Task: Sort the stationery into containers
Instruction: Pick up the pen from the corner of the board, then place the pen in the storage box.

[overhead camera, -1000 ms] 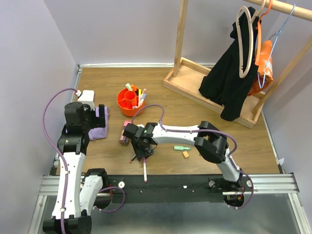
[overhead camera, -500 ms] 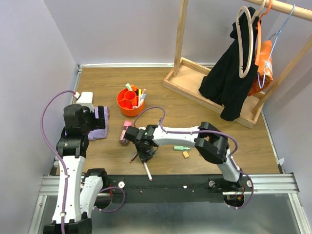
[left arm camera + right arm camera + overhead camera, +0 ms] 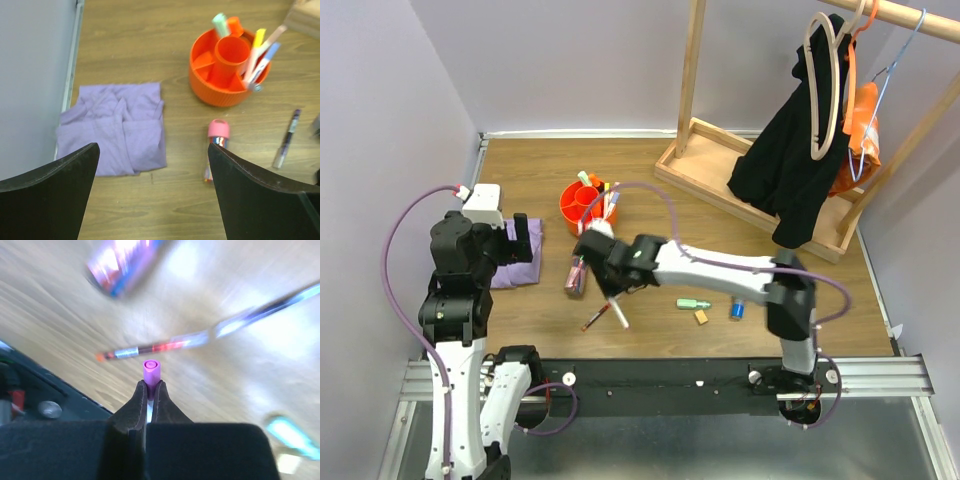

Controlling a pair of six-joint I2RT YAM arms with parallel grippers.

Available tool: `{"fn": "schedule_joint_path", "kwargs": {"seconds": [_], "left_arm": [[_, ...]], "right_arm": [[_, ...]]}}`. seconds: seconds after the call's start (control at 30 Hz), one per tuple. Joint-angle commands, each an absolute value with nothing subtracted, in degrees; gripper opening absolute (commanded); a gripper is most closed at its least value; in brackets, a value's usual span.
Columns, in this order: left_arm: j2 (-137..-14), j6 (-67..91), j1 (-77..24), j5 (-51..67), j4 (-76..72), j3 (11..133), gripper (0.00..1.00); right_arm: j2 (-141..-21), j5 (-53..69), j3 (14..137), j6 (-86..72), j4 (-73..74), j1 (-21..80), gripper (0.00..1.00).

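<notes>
The orange tub (image 3: 582,208) stands at mid table and holds several markers; it also shows in the left wrist view (image 3: 226,87). My right gripper (image 3: 611,296) is shut on a white pen with a purple-pink cap (image 3: 152,370) and holds it above the wood. Under it lies a dark red pen (image 3: 593,320), also in the right wrist view (image 3: 165,346). A pink-capped clear tube (image 3: 577,272) lies left of it and shows in the left wrist view (image 3: 218,131). A green highlighter (image 3: 693,303), a tan eraser (image 3: 701,317) and a blue cylinder (image 3: 735,310) lie to the right. My left gripper (image 3: 152,148) is open and empty above the purple cloth.
A folded purple cloth (image 3: 510,262) lies at the left by my left gripper. A wooden rack base (image 3: 720,175) with hanging clothes (image 3: 790,150) takes up the back right. A black rail (image 3: 670,375) runs along the table's near edge.
My right gripper has lifted the pink-capped pen off the near edge and swung it back toward the tub. The blue cylinder is now uncovered. My left arm has risen a little.
</notes>
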State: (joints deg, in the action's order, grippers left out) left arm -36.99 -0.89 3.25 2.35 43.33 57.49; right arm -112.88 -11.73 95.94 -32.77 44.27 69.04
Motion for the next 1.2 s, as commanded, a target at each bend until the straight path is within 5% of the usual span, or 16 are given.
{"fn": "schedule_joint_path", "kwargs": {"seconds": [0.0, 0.37, 0.57, 1.17], "left_arm": [[-40.42, -0.97, 3.08, 14.55, 41.5, 61.7, 0.98], [-46.83, -1.23, 2.99, 18.99, 23.21, 54.75, 0.99], [-54.21, -2.11, 3.51, 18.98, 20.57, 58.0, 0.99], [-71.62, 2.81, 8.61, 17.4, 17.76, 65.83, 0.99]], "right_arm": [[-103.46, -19.25, 99.84, -24.01, 41.15, 64.43, 0.01], [-91.66, -14.51, 65.66, 5.95, -38.87, 58.89, 0.01], [-98.25, -8.98, 65.21, 7.82, -52.71, 55.47, 0.01], [-114.78, 5.43, 77.6, -2.63, -57.13, 44.82, 0.01]]}}
